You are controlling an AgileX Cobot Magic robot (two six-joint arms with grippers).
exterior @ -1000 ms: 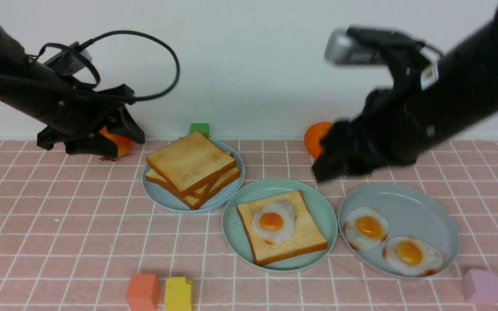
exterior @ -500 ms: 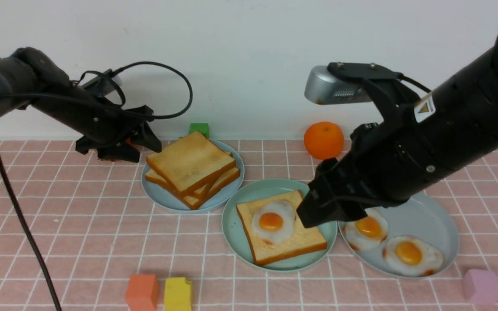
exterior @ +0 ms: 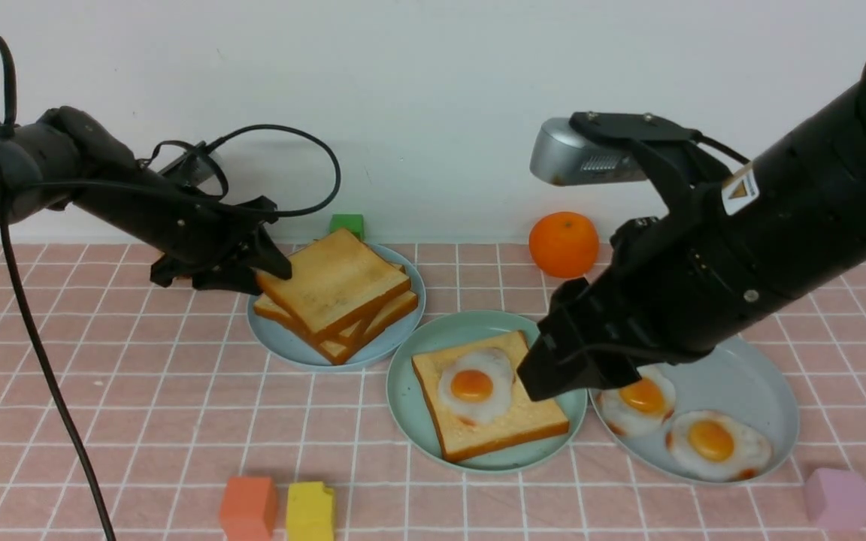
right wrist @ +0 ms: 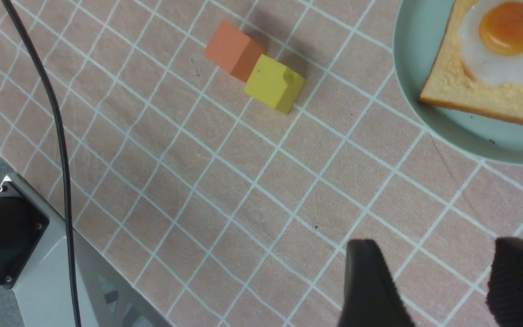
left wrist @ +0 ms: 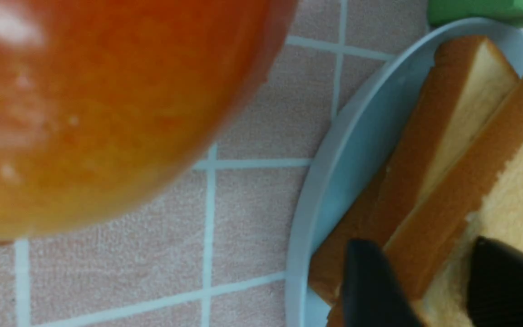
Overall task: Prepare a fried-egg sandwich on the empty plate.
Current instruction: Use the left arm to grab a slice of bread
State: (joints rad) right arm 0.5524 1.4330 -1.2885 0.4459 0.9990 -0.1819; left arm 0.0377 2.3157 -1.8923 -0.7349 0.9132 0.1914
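Assembly scene on a pink checked tablecloth (exterior: 102,391). The mint-green plate (exterior: 405,391) lay at centre and carried one toast slice (exterior: 527,421). A fried egg (exterior: 474,387) lay flat on that slice, yolk up and uncovered.

Behind it to the left, the pale-blue plate (exterior: 283,347) held a skewed stack of toast (exterior: 343,334). The left gripper (exterior: 271,272) met the stack's top slice (exterior: 335,282) at its left corner. In the left wrist view its fingers (left wrist: 370,290) stood one against the crust and one over the upper face, with the corner between them. Whether the jaws were pressing the bread could not be told.

The right gripper (exterior: 542,376) hovered over bare cloth in front of the mint-green plate. Its jaws were apart and held nothing; the right wrist view showed only cloth under the gap. Two further fried eggs (exterior: 715,442) lay side by side in the grey-blue plate.

An orange (exterior: 563,244) sat near the wall, and a green block (exterior: 346,224) sat behind the toast stack. A second orange fruit (left wrist: 84,113) lay near the pale-blue plate. An orange block (exterior: 249,507) and a yellow block (exterior: 310,512) sat just beside each other at the near edge. A pink block (exterior: 837,498) sat near the right.
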